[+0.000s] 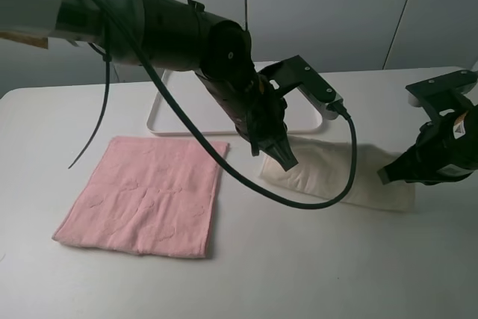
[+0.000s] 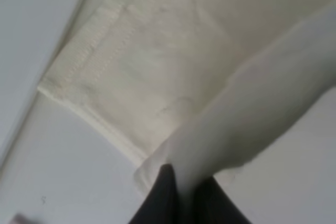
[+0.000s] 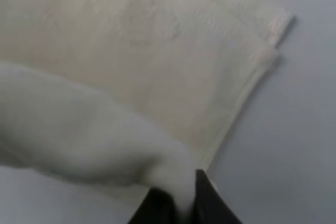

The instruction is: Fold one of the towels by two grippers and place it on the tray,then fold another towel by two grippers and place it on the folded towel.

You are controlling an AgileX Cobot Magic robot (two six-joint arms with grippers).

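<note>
In the high exterior view, the left end effector [image 1: 282, 157], a black clamp on a thick black arm, points down at one end of the cream-white terry towel [image 1: 328, 177]. The right end effector [image 1: 388, 175] meets the same towel's other end. The towel stretches between the two on the white tabletop [image 1: 299, 267]. The flat white rectangular tray [image 1: 154, 121] lies just behind the left end effector. The pale pink square terry towel [image 1: 146, 196] lies flat, well apart from the left end effector on the side away from the right one.

In the left wrist view, the left end effector [image 2: 185, 199] is closed, with a raised fold of the cream-white towel [image 2: 157, 51] pinched between its black fingertips [image 2: 161, 200]. The rest of the towel lies flat beyond.

In the right wrist view, the right end effector [image 3: 184, 203] is likewise clamped on a lifted fold of the towel [image 3: 131, 51]. Two stacked layers show at the far corner.
</note>
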